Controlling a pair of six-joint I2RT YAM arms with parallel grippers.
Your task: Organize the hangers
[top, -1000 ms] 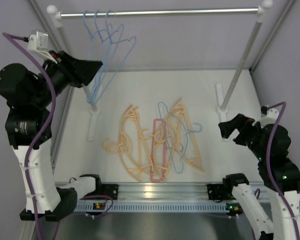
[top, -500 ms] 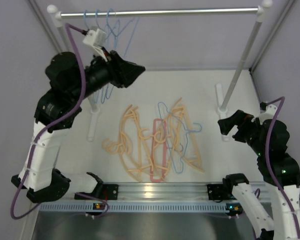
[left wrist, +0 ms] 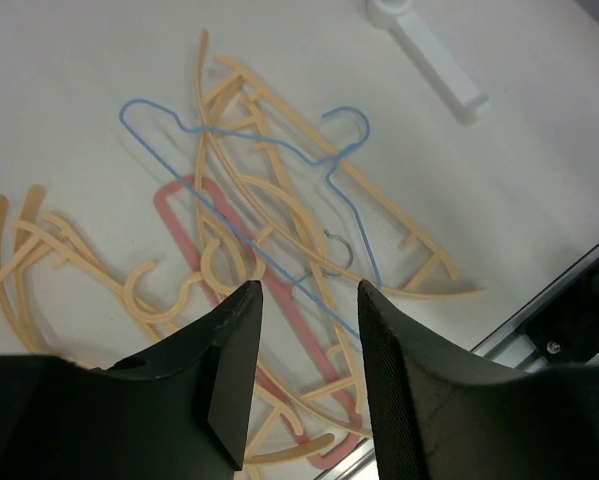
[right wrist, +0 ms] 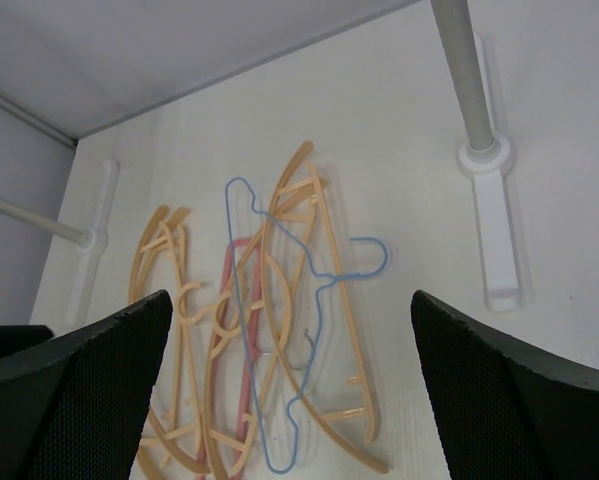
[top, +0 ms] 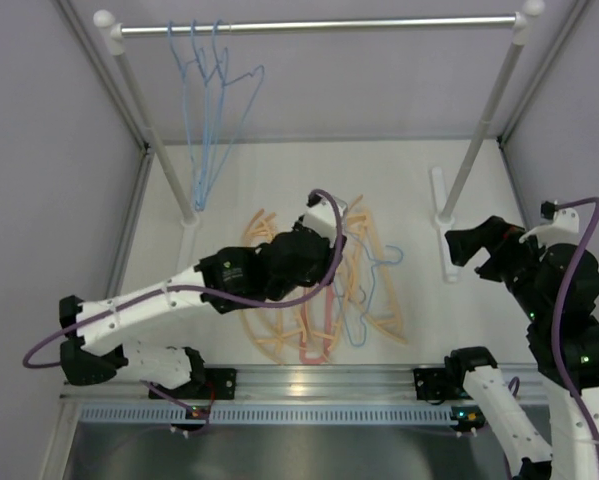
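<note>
From above, three light-blue wire hangers (top: 211, 110) hang at the left end of the silver rail (top: 319, 24). The other hangers lie heaped on the table (top: 279, 170) below the rail's middle, with the left arm (top: 159, 300) reaching over them. The left wrist view shows the left gripper (left wrist: 305, 300) spread, gripping nothing, above peach hangers (left wrist: 131, 292), a pink-red one (left wrist: 184, 186) and a blue wire one (left wrist: 347, 109). In the right wrist view the right gripper (right wrist: 291, 300) is wide apart and empty, off the heap toward the rail's right post (right wrist: 457, 60).
</note>
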